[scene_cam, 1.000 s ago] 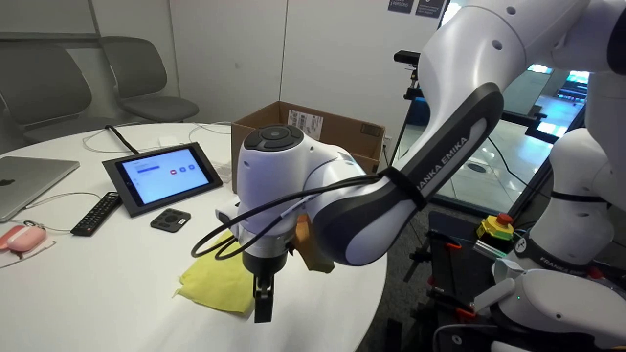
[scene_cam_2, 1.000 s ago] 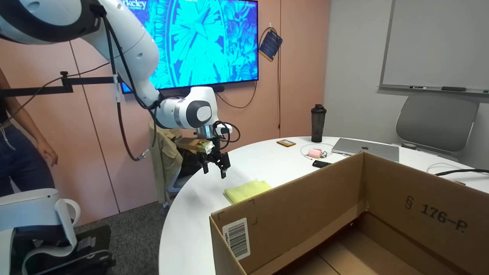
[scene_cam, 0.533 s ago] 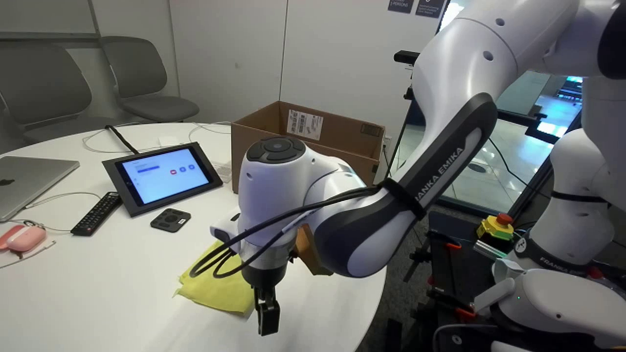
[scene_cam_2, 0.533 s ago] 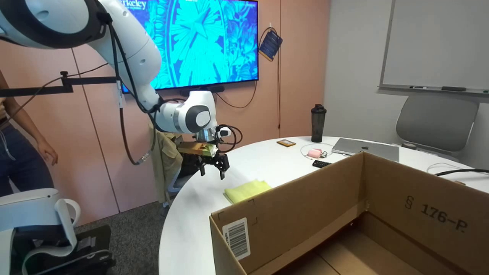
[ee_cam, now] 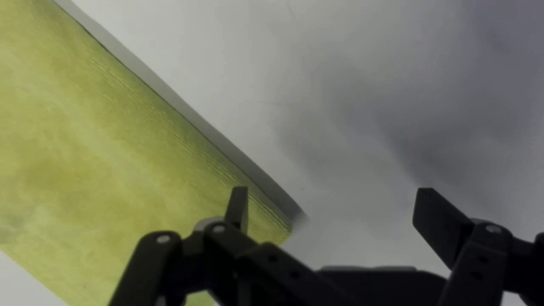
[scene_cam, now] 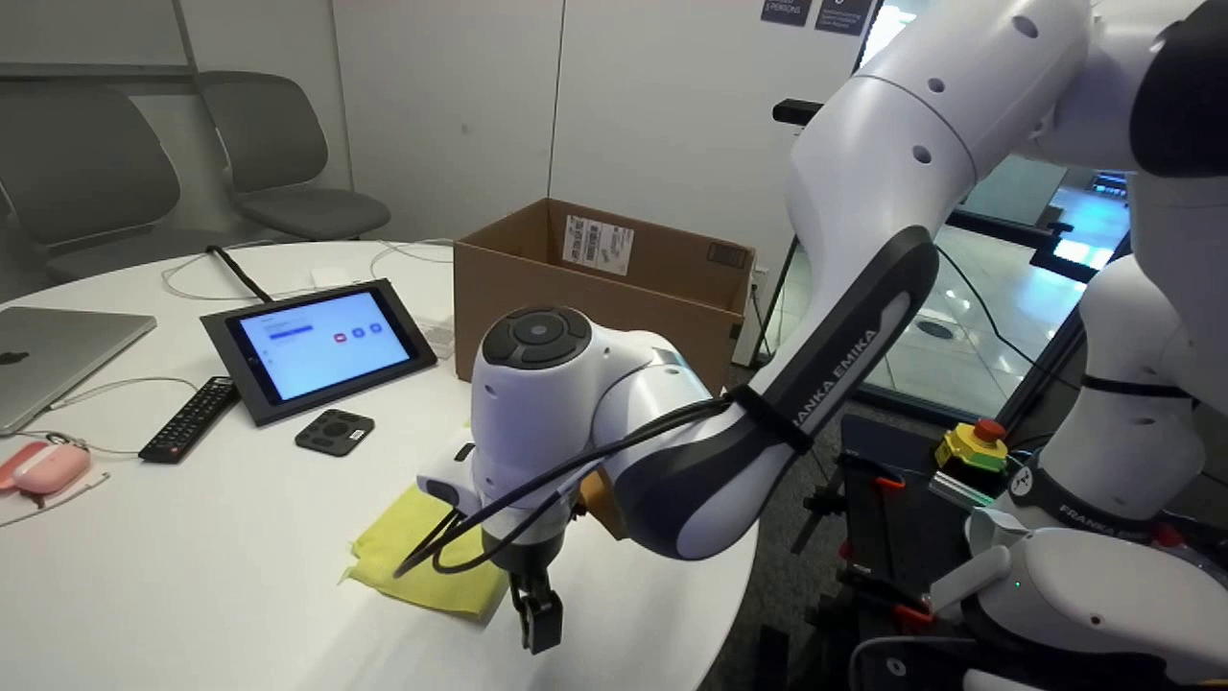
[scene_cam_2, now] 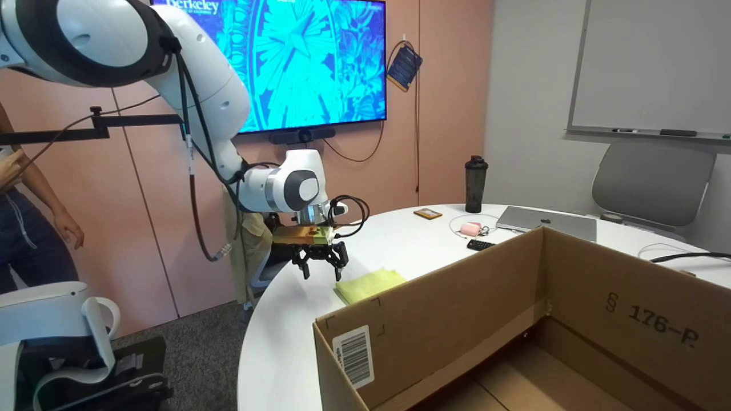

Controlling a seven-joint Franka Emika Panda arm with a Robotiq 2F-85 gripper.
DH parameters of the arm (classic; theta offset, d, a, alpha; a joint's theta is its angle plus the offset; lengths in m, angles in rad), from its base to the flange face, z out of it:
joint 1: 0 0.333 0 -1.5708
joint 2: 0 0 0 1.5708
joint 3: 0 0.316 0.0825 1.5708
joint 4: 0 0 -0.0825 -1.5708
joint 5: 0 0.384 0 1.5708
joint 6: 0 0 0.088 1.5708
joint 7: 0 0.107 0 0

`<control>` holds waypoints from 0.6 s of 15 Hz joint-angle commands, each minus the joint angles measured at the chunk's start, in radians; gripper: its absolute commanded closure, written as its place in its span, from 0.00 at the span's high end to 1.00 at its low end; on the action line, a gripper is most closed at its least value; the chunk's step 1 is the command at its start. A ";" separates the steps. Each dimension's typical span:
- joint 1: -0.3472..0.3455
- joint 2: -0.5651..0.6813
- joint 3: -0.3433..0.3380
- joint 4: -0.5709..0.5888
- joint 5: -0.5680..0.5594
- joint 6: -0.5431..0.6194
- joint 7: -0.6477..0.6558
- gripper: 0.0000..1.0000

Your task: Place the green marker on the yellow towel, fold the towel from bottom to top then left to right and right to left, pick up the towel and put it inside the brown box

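The yellow towel lies folded into a flat pad on the white table, with stacked layers along one edge of the towel in the wrist view. The green marker does not show; it is hidden or out of view. Above the table beside the towel, my gripper points down with wide open jaws and nothing between them. In the wrist view the left finger overlaps a corner of the towel, while the right finger is over bare table. Whether either touches cannot be told. The brown box stands open on the table.
Close to the camera in an exterior view rise the box's tall walls. A tablet, a remote, a small black puck, a pink case and a laptop share the table. A black bottle stands farther back.
The arm has come down, bringing my open gripper lower over the table beside the towel, and its wrist has tilted a little. Towel and box have stayed put.
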 commanded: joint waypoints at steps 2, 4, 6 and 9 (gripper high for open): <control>-0.005 0.048 -0.009 0.062 -0.051 0.015 -0.033 1.00; -0.004 0.067 -0.010 0.089 -0.061 0.015 -0.046 1.00; -0.010 0.087 -0.006 0.117 -0.059 0.012 -0.062 1.00; -0.019 0.127 0.004 0.166 -0.046 0.010 -0.091 1.00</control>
